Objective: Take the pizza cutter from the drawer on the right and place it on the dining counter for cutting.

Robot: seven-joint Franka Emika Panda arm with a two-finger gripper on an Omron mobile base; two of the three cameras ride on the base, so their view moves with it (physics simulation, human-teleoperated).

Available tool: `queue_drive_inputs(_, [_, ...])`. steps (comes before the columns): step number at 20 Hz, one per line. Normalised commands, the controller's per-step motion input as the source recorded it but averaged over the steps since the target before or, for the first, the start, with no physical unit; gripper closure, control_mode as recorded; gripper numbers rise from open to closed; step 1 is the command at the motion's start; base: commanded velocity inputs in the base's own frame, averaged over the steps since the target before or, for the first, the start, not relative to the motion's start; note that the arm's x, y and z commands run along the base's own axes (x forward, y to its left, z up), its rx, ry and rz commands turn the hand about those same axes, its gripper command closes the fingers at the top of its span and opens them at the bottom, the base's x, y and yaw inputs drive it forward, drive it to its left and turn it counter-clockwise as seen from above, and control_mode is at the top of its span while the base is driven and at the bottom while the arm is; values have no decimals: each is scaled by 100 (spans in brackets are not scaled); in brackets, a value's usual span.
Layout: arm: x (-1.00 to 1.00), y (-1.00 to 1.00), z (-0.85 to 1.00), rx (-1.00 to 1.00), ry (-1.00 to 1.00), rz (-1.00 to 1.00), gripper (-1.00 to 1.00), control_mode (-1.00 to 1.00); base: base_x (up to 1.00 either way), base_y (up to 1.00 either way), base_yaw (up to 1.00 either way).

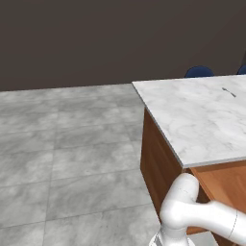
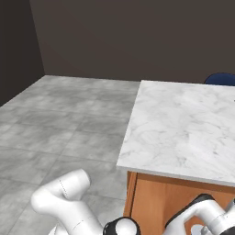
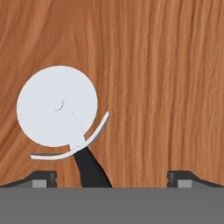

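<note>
In the hand view the pizza cutter (image 3: 59, 107) lies flat on brown wood grain, its round pale-grey blade upper left and its black handle (image 3: 91, 168) running down toward the bottom edge. My gripper (image 3: 112, 179) hangs right above it and is open: the two dark fingertips (image 3: 43, 178) stand far apart, the handle lies between them, nearer the left tip, and neither touches it. The dining counter (image 1: 192, 120), a white grey-veined marble slab on a brown wooden body, is on the right in the left base view and again as the dining counter (image 2: 183, 133).
Grey tiled floor (image 1: 67, 144) spreads left of the island, with a dark wall behind. Blue chairs (image 1: 198, 72) stand at the island's far side. A small thin grey object (image 1: 229, 91) lies on the marble's far right. My arm (image 1: 202, 211) bends low along the island's near side.
</note>
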Motion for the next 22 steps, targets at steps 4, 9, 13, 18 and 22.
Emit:
queue_drive_inputs(4, [-19, 0, -4, -2, 0, 6, -100, -100, 0, 0, 0])
queue_drive_inputs(9, [-23, 0, 0, -1, 0, 4, -100, -100, 0, 0, 0])
queue_drive_inputs(13, [-1, 0, 0, 0, 0, 0, -100, -100, 0, 0, 0])
queue_drive_inputs(18, [0, 6, -1, 0, 0, 0, -100, -100, 0, 0, 0])
queue_drive_inputs(22, [0, 6, -4, 0, 0, 1, -100, -100, 0, 0, 0])
